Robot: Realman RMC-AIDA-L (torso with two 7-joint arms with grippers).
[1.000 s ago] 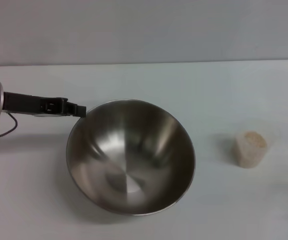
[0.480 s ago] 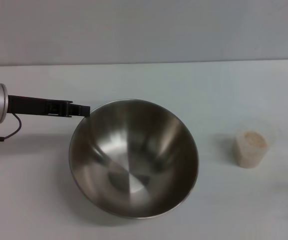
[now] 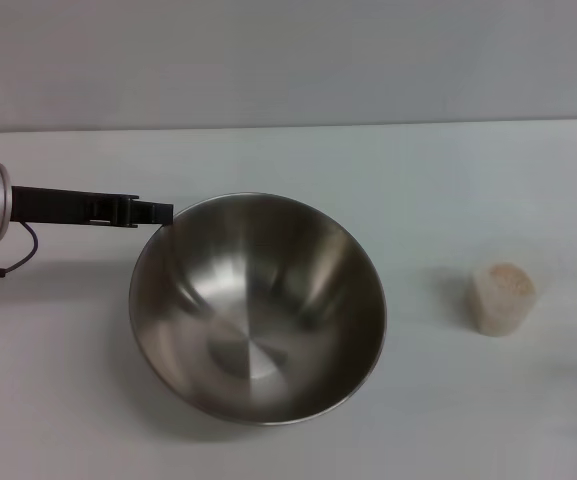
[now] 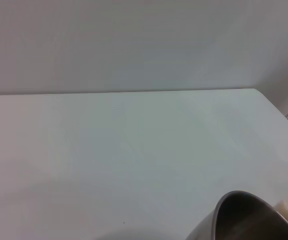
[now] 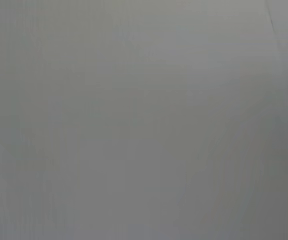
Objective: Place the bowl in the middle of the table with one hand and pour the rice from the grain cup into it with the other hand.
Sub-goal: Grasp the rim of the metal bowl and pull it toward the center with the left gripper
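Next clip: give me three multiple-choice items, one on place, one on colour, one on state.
1. Where does the grain cup stand?
A. inside the bowl
B. on the table, on the bowl's right
C. held by the left tool

2. What colour is the table?
A. white
B. black
C. red

3. The bowl is:
A. full of rice
B. upside down
C. empty

Answers: 1 B, it stands apart on the right; 2 A, plain white top; 3 C, bare steel inside, the rice fills the cup, the left tool at the bowl's rim.
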